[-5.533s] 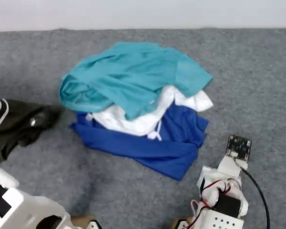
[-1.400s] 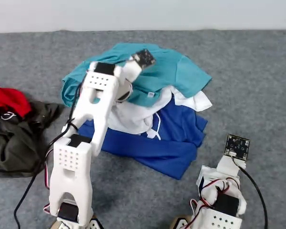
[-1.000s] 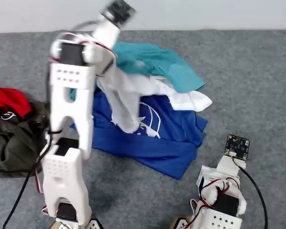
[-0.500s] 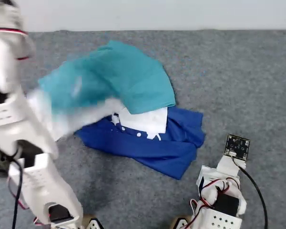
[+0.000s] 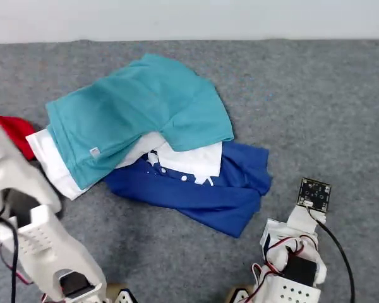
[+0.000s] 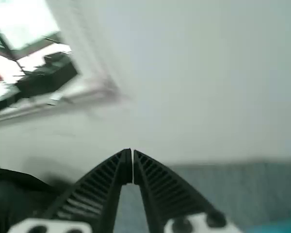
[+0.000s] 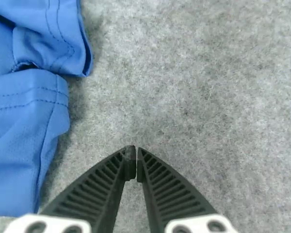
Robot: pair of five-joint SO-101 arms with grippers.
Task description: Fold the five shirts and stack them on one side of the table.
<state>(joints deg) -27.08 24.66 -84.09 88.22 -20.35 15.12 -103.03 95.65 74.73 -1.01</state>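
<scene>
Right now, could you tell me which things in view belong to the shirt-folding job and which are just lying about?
Job: teal shirt, white shirt, blue shirt, red shirt, dark garment.
Not the job: grey table cover, blurred room clutter behind.

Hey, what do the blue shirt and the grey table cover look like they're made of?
The blue shirt looks like thin knit cloth, perhaps synthetic: soft folds, stitched hems, a faint sheen. The table cover looks like grey felt or short carpet: fuzzy, mottled, matte.
</scene>
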